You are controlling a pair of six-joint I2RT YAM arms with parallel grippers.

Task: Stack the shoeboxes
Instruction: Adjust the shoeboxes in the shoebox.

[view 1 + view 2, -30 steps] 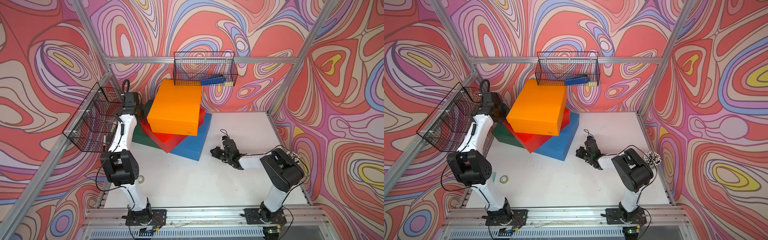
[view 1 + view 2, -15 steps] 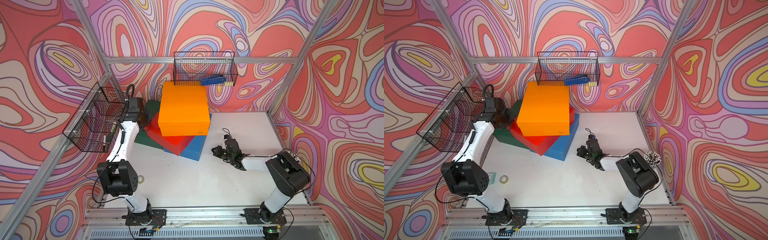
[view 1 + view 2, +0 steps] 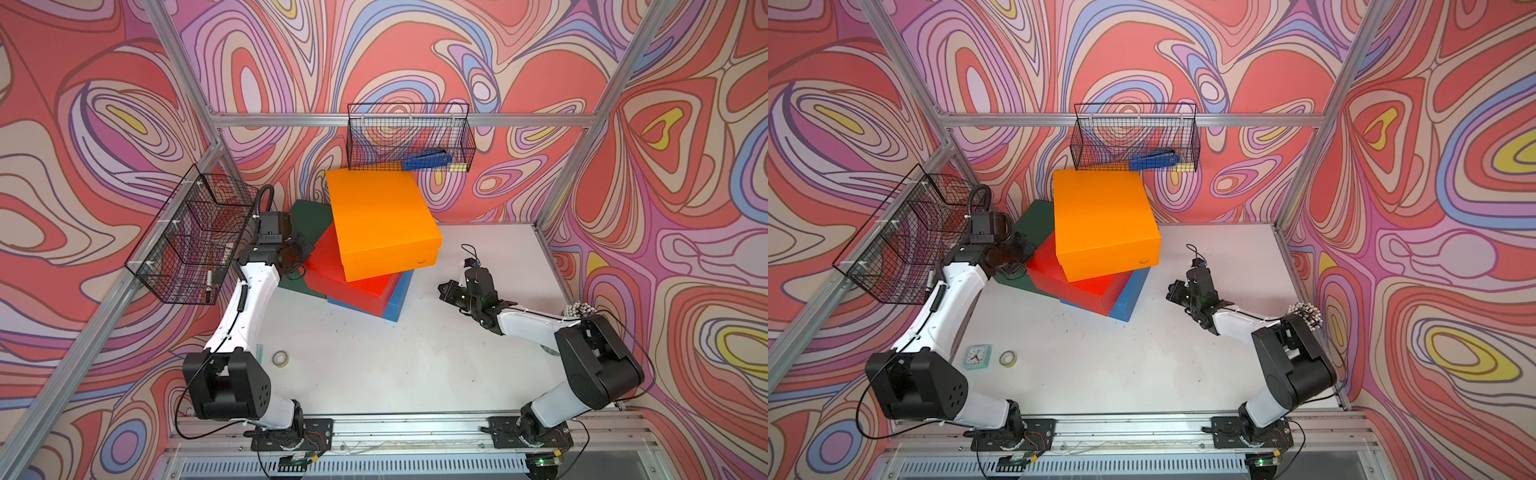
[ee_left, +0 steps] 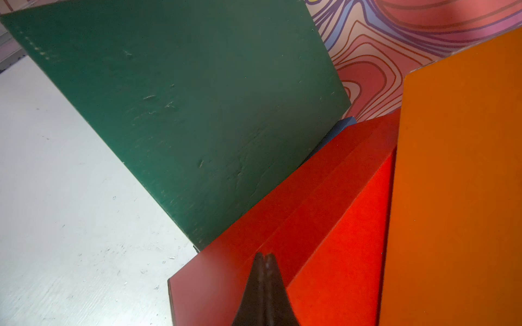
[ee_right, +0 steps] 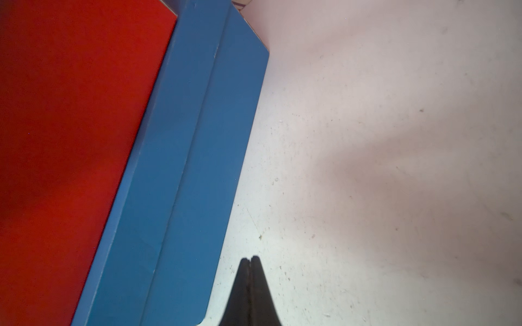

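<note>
We've got bare table [image 3: 415, 365] wide open up front and right; the boxes [image 3: 382, 224] fill the back left, back basket [image 3: 409, 137] close behind, side basket [image 3: 195, 237] alongside.

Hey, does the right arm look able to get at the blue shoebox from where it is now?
Probably yes. Its shut fingers sit close beside the blue shoebox, with only bare table between them. The red shoebox covers most of the lid, so the side is what's free.

A roll of tape [image 3: 280, 358] lay on the white bench [image 3: 415, 374], just beside a small clock [image 3: 978, 356]. The back wire basket [image 3: 409, 137] held a blue tool [image 3: 426, 160]; a side wire basket [image 3: 191, 237] hung apart.
</note>
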